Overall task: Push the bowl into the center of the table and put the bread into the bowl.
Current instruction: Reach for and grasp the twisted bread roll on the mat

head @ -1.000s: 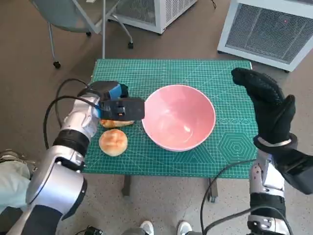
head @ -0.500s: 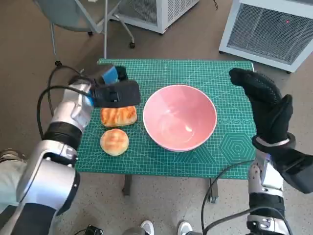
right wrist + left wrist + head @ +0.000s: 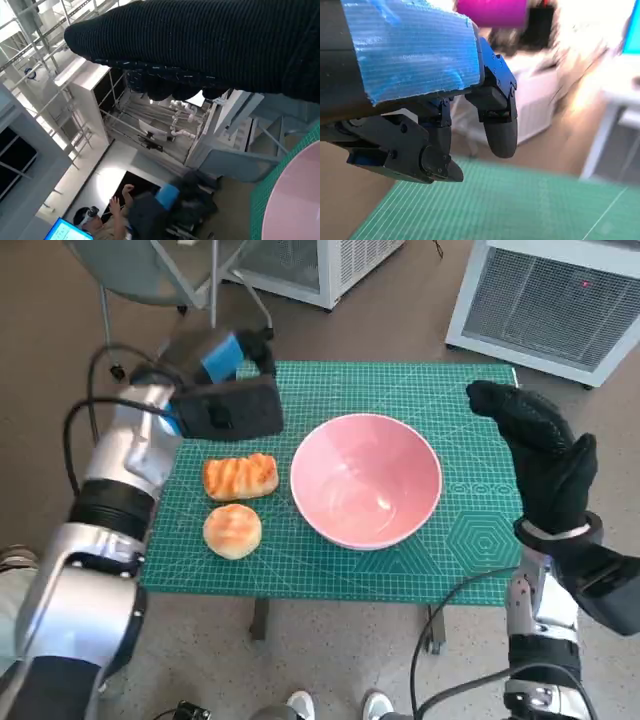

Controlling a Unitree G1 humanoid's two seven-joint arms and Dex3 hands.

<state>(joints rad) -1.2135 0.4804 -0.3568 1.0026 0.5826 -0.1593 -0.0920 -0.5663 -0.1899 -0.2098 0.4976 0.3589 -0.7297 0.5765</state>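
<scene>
While the pink bowl (image 3: 366, 480) sits empty close to the middle of the green cutting mat (image 3: 440, 540) covering the table, two pieces of bread lie just to its left: a striped, toasted loaf (image 3: 240, 476) nearly touching the bowl's rim, and a round bun (image 3: 232, 530) nearer the robot, just beside the loaf. The left hand (image 3: 228, 405) hangs above the mat's far left corner, clear of both breads, its black fingers (image 3: 498, 125) curled downward with nothing between them. On the right, the gloved right hand (image 3: 540, 450) is raised upright beside the bowl, fingers together and gently curved, holding nothing and not touching the rim. Nothing lies between the bread and the bowl. Beyond the far edge stand a white slatted cabinet (image 3: 555, 300) at the right and a chair's wheeled legs (image 3: 180, 300) at the left. In the right wrist view, a person (image 3: 107, 220) is dimly visible in the background.
</scene>
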